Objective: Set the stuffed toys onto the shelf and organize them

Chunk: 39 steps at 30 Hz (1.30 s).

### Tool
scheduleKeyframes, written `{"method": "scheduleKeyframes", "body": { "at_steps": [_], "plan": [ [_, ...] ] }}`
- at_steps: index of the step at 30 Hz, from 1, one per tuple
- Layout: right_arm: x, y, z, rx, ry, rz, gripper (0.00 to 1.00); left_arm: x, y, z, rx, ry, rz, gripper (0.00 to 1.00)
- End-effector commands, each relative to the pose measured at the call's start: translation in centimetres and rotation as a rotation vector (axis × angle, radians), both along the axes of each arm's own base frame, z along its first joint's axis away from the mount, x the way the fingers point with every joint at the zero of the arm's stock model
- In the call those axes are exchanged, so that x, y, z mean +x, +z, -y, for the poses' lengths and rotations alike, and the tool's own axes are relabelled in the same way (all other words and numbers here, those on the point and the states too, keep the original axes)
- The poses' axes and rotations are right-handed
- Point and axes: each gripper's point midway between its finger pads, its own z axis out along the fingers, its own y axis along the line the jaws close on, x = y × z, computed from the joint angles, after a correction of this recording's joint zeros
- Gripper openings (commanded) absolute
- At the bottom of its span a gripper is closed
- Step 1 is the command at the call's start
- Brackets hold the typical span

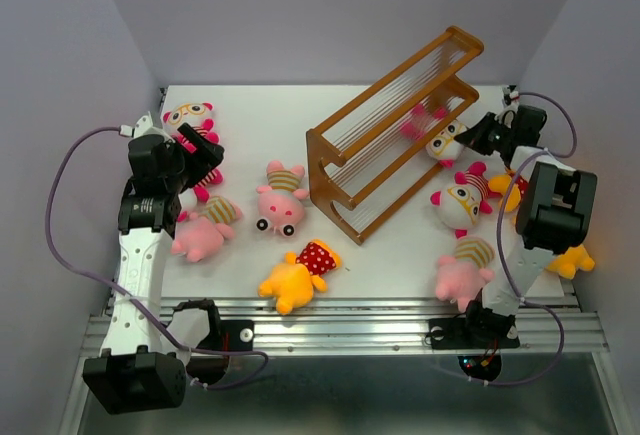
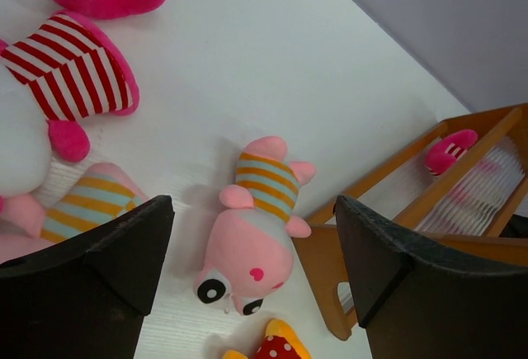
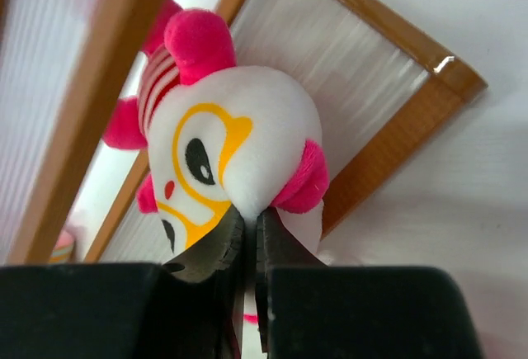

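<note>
The white-faced toy [image 3: 239, 144] is pinched by its head in the closed right gripper [image 3: 247, 231], body pointing straight ahead onto the shelf [image 3: 396, 151]; the left gripper [image 2: 252, 219] is held open, far off

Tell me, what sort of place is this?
Likely a robot test cell, not a playroom: a white table boxed in by plain grey walls, two arms bolted to a metal rail, toys strewn around a shelf.
</note>
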Motion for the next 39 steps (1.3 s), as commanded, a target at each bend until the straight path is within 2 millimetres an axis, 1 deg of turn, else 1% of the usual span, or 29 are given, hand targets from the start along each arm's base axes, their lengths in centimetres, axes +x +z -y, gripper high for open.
{"method": "scheduleKeyframes", "body": {
  "at_steps": [1, 2, 3, 7, 9, 11, 12, 13, 15, 16, 18, 19, 20, 21, 23, 24, 27, 28, 29, 30, 31, 33, 34, 35, 36, 37, 38, 39],
  "plan": [
    [1.1, 7.1, 1.5, -0.179, -0.034, 0.384, 0.01, -0.2, 0.9, 0.3, -0.011, -0.011, 0.045, 0.90],
    [1.2, 8.4, 2.0, -0.216, -0.059, 0.450, 0.01, -0.1, 0.8, 0.4, -0.017, -0.013, 0.045, 0.90],
    [0.7, 7.4, 2.1, -0.224, -0.072, 0.444, 0.01, -0.1, 0.9, 0.4, -0.020, -0.015, 0.048, 0.90],
    [0.9, 7.3, 3.1, -0.278, -0.118, 0.477, 0.01, 0.1, 1.1, 0.5, -0.018, -0.019, 0.049, 0.90],
    [1.2, 7.3, 3.3, -0.292, -0.124, 0.493, 0.01, 0.2, 1.0, 0.5, -0.021, -0.021, 0.048, 0.90],
    [1.9, 7.2, 3.7, -0.304, -0.131, 0.508, 0.01, 0.3, 1.0, 0.7, -0.029, -0.026, 0.049, 0.90],
    [2.2, 6.9, 3.9, -0.309, -0.131, 0.500, 0.01, 0.3, 1.1, 0.7, -0.033, -0.028, 0.052, 0.90],
    [2.6, 6.1, 4.2, -0.317, -0.135, 0.484, 0.01, 0.3, 1.0, 0.7, -0.036, -0.028, 0.052, 0.89],
    [3.2, 6.4, 4.4, -0.348, -0.127, 0.516, 0.01, 0.3, 1.0, 0.8, -0.038, -0.027, 0.052, 0.90],
    [3.3, 6.6, 3.9, -0.359, -0.112, 0.536, 0.01, 0.3, 1.1, 0.8, -0.038, -0.027, 0.055, 0.89],
    [3.8, 7.1, 4.3, -0.389, -0.118, 0.557, 0.01, 0.2, 1.1, 0.7, -0.037, -0.026, 0.052, 0.90],
    [3.9, 6.5, 4.4, -0.390, -0.111, 0.524, 0.01, 0.2, 1.1, 0.7, -0.037, -0.026, 0.050, 0.90],
    [4.2, 5.7, 4.0, -0.387, -0.101, 0.503, 0.01, 0.1, 1.0, 0.7, -0.037, -0.026, 0.050, 0.90],
    [4.3, 5.5, 4.1, -0.390, -0.103, 0.497, 0.01, 0.1, 0.9, 0.7, -0.038, -0.026, 0.047, 0.90],
    [4.2, 4.8, 4.3, -0.405, -0.105, 0.486, 0.04, 0.1, 0.9, 0.7, -0.038, -0.024, 0.050, 0.90],
    [4.2, 4.2, 4.3, -0.409, -0.100, 0.475, 0.10, 0.0, 0.9, 0.7, -0.038, -0.024, 0.048, 0.90],
    [4.0, 3.9, 4.1, -0.412, -0.083, 0.475, 0.17, 0.0, 0.7, 0.6, -0.034, -0.021, 0.046, 0.90],
    [3.9, 4.0, 3.9, -0.412, -0.074, 0.478, 0.26, 0.0, 0.7, 0.7, -0.033, -0.023, 0.046, 0.90],
    [3.9, 4.0, 3.9, -0.411, -0.069, 0.480, 0.32, 0.0, 0.5, 0.7, -0.034, -0.023, 0.041, 0.90],
    [3.9, 4.1, 3.8, -0.412, -0.065, 0.480, 0.42, 0.1, 0.5, 0.7, -0.034, -0.023, 0.041, 0.90],
    [3.8, 4.3, 3.8, -0.412, -0.069, 0.480, 0.48, 0.1, 0.5, 0.7, -0.034, -0.024, 0.041, 0.90],
    [3.6, 4.9, 3.9, -0.419, -0.077, 0.489, 0.58, 0.2, 0.3, 0.7, -0.033, -0.025, 0.038, 0.90],
    [3.6, 5.3, 4.0, -0.426, -0.079, 0.497, 0.67, 0.2, 0.4, 0.6, -0.031, -0.024, 0.038, 0.90],
    [3.4, 6.3, 4.0, -0.435, -0.085, 0.513, 0.71, 0.2, 0.3, 0.6, -0.026, -0.023, 0.039, 0.90],
    [3.2, 6.5, 4.0, -0.441, -0.085, 0.515, 0.78, 0.2, 0.3, 0.5, -0.022, -0.021, 0.037, 0.90],
    [3.1, 6.8, 3.9, -0.444, -0.083, 0.521, 0.83, 0.2, 0.3, 0.4, -0.016, -0.020, 0.036, 0.91],
    [2.8, 7.6, 3.8, -0.451, -0.082, 0.534, 0.84, 0.3, 0.2, 0.3, -0.004, -0.019, 0.033, 0.91],
    [2.6, 7.6, 3.8, -0.454, -0.076, 0.525, 0.88, 0.3, 0.2, 0.2, 0.003, -0.017, 0.031, 0.91]
  ]
}}
